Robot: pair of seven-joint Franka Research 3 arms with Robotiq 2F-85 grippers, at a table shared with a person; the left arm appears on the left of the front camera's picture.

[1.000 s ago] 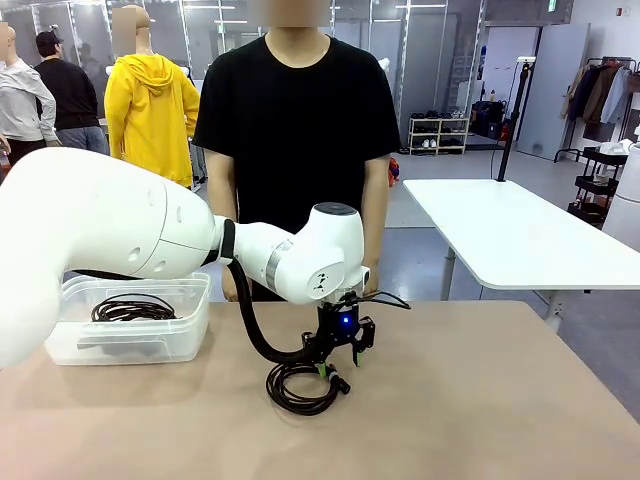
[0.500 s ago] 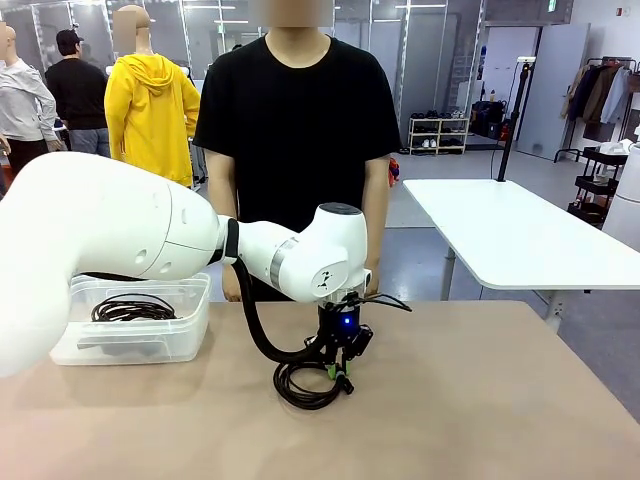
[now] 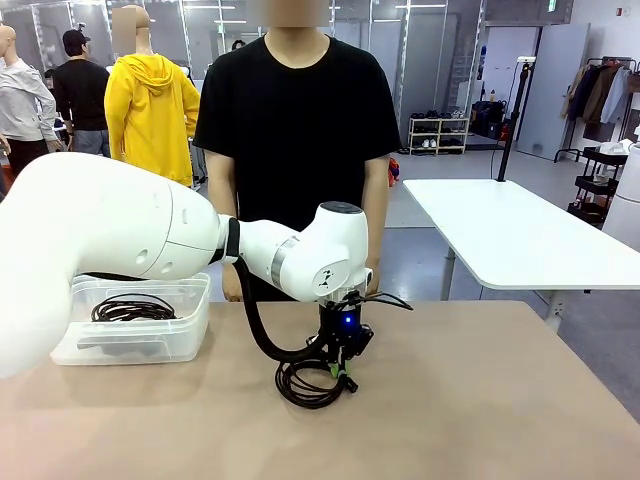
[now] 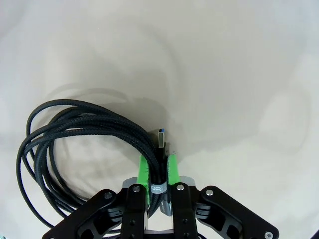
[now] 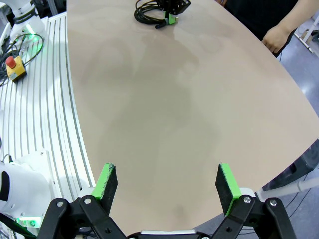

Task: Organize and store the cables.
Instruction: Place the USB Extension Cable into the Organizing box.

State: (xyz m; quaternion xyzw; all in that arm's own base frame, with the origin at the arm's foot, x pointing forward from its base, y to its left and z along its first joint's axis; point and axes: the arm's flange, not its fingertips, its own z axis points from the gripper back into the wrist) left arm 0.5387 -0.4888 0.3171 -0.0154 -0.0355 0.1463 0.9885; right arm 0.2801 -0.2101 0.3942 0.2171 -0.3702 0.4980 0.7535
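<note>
At mid-table, the left gripper (image 4: pixel 158 172) has its green pads pinched tight on a bundle of strands of the coiled black cable (image 3: pixel 310 385), which lies on the tabletop (image 3: pixel 480 400). The step in hand looks like the pickup. Next comes a lift and a carry to the clear plastic bin (image 3: pixel 135 340), where another coil (image 3: pixel 132 309) already sits. The right gripper (image 5: pixel 168 186) hangs wide open, empty.
</note>
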